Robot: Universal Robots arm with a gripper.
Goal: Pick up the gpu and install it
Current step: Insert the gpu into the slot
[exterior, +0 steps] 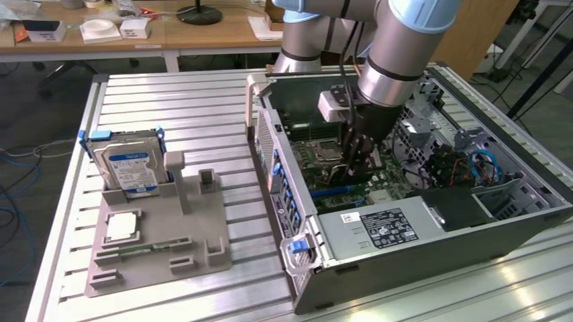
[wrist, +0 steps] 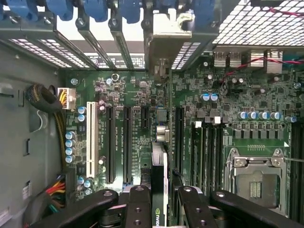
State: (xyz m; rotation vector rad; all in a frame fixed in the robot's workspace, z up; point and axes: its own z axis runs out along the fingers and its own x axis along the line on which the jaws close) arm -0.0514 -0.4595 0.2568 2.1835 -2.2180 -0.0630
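Risk: gpu (wrist: pixel 159 185) sits edge-on over the motherboard (wrist: pixel 190 118) slots; if its bracket (wrist: pixel 173 35) misses the rear opening or the card tilts, it jams or scrapes. Arm (exterior: pixel 394 60) drops vertically into the open case (exterior: pixel 430 221), frame center-right. Jaws pinch the gpu, lower center of the wrist view.

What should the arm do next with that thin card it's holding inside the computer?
Probably ease straight down: the fingers grip the thin dark graphics card edge-on above the green motherboard, its silver bracket already at the case's rear openings.
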